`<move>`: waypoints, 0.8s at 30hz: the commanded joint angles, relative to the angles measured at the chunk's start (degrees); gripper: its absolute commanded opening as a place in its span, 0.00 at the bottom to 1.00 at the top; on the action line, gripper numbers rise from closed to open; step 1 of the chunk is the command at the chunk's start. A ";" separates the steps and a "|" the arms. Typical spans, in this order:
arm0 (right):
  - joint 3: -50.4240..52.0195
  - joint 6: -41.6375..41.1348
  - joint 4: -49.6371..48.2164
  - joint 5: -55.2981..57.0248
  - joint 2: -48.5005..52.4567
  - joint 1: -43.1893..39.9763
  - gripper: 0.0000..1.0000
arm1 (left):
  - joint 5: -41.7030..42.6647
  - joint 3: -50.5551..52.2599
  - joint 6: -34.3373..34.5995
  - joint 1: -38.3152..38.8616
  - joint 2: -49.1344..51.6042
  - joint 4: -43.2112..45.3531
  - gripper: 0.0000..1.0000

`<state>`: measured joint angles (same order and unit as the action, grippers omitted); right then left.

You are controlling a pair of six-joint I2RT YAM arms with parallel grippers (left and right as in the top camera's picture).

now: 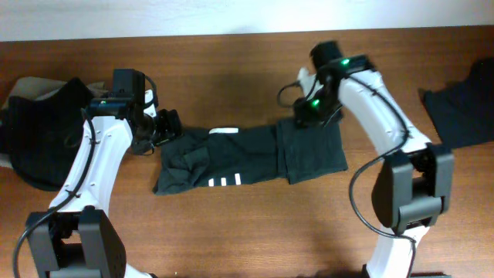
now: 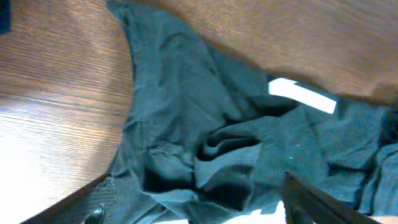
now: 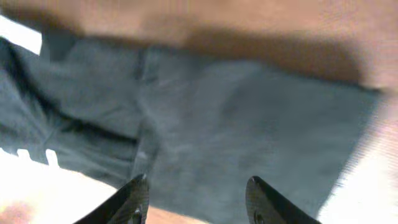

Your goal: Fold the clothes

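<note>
Seemingly blank, a white label point(image 1: 225, 132) lies on the T-shirt point(image 1: 258, 154) above three marks point(image 1: 225, 181).

We're looking at a brown wooden counter point(image 1: 247, 232) with visible grain, filling nearly the whole overhead view. Along its far edge there's a pale strip point(image 1: 154, 17), and we can't tell if that's wall or floor. The lighting's bright, with whitish glare point(image 2: 37, 162) on the wood in the left wrist view.

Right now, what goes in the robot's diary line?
shirt: partly folded | left gripper: open, over its left end | right gripper: open, over its right end
</note>
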<state>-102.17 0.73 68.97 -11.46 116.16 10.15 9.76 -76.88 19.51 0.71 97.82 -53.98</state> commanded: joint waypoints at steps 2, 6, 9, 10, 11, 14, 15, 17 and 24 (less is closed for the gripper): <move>-3.21 -0.42 3.50 5.97 -1.57 -4.74 0.57 | -2.10 5.81 -6.23 -0.15 1.36 0.66 0.96; -3.15 -0.37 5.49 5.95 -1.57 -7.43 0.61 | -2.05 7.32 -9.35 -0.13 7.41 1.73 0.97; -3.15 -0.35 5.64 5.97 -1.57 -7.61 0.62 | 1.84 7.32 -10.95 -0.02 12.76 4.66 0.95; -3.15 -0.35 5.64 5.95 -1.57 -7.61 0.62 | 5.01 7.32 -12.00 0.02 13.92 5.64 0.91; -3.15 -0.37 5.64 5.95 -1.57 -7.61 0.61 | 8.83 7.32 -12.37 0.04 15.47 6.56 0.72; -3.15 -0.35 5.68 5.95 -1.57 -7.61 0.62 | 10.64 7.32 -12.81 0.02 16.28 7.08 0.45; -3.15 -0.37 5.66 5.95 -1.57 -7.61 0.62 | 10.62 7.30 -13.25 0.02 16.28 7.50 0.31; -3.15 -0.35 5.68 5.97 -1.57 -7.61 0.62 | 10.40 6.95 -13.42 -0.48 16.26 9.03 0.00; -3.15 -0.37 5.86 11.50 -1.57 -8.13 0.62 | -7.13 -20.52 -13.42 -8.61 15.72 -12.85 0.00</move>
<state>-104.68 0.43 74.85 -3.99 115.66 2.74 11.75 -85.52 6.83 -5.15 114.06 -60.93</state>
